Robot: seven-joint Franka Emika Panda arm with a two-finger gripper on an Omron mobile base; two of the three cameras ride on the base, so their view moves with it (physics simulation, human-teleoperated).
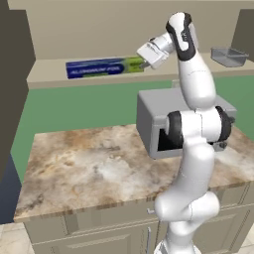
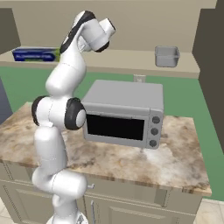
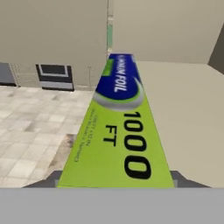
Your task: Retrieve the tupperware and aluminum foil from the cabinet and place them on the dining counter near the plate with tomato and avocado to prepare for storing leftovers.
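The aluminum foil (image 1: pixel 96 68), a long blue carton with a lime-green end, lies on the cabinet shelf (image 1: pixel 49 74) at the left. My gripper (image 1: pixel 145 63) is at its green right end. In the hand view the aluminum foil (image 3: pixel 118 131) runs away from the camera, and my gripper (image 3: pixel 116 181) has a finger tip pressed against each side of the green end. The grey tupperware (image 1: pixel 229 56) sits on the same shelf far to the right, apart from the arm; the right base view also shows the tupperware (image 2: pixel 166 56). The dining counter and the plate are out of view.
A big grey oven (image 2: pixel 122 111) with a black window stands on the marbled counter (image 1: pixel 84 168) directly under the shelf. Dark cabinet sides flank the shelf at left (image 1: pixel 12 74) and right (image 2: pixel 210 52). Base cabinets with handles run below the counter.
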